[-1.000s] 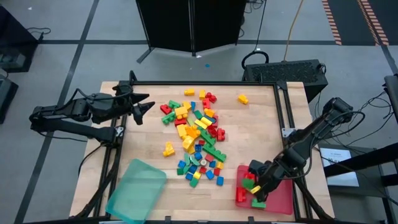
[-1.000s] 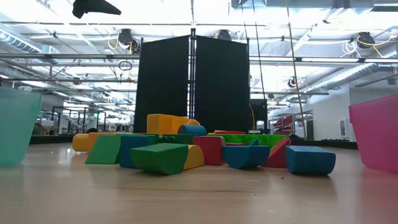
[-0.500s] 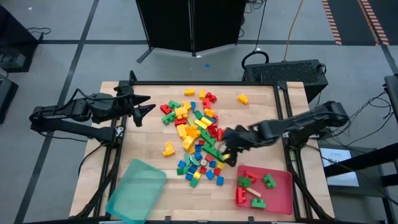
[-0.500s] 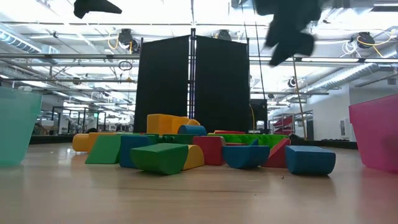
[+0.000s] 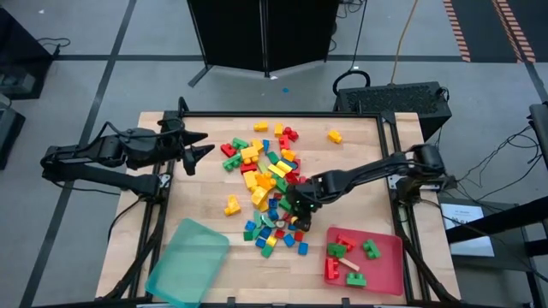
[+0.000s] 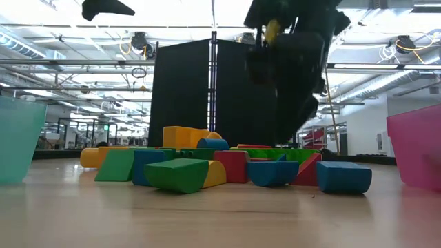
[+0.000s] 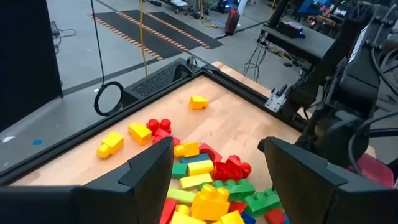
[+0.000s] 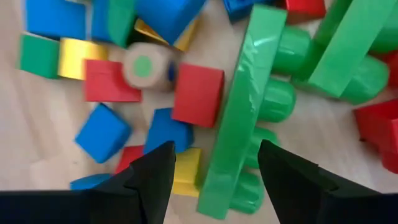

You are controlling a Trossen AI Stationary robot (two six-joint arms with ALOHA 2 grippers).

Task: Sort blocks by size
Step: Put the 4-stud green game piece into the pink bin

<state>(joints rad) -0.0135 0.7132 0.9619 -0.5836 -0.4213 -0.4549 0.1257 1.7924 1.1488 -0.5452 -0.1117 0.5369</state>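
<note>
The blocks [image 5: 270, 192], red, yellow, green and blue, lie heaped on the wooden table's middle, and in the low view the blocks [image 6: 227, 165] rest flat on the tabletop. My right gripper [image 5: 295, 204] hangs open just above the heap's right side, pointing steeply down. Its fingers stand on either side of a long green brick [image 8: 239, 118] below them, and the right gripper [image 8: 214, 158] touches nothing. My left gripper [image 5: 201, 145] waits open above the table's left edge, facing the blocks [image 7: 205, 186].
A red tray [image 5: 385, 269] at the near right holds several green and red blocks. A teal tray [image 5: 188, 261] lies at the near left. A lone yellow block [image 5: 334, 135] sits far right, another [image 5: 232, 205] left of the heap. A dark frame rims the table.
My right gripper has swung from over the red tray toward the table's left and far side to the heap in the middle, and has come down close above the blocks. The blocks in the tray and in the heap lie where they were.
</note>
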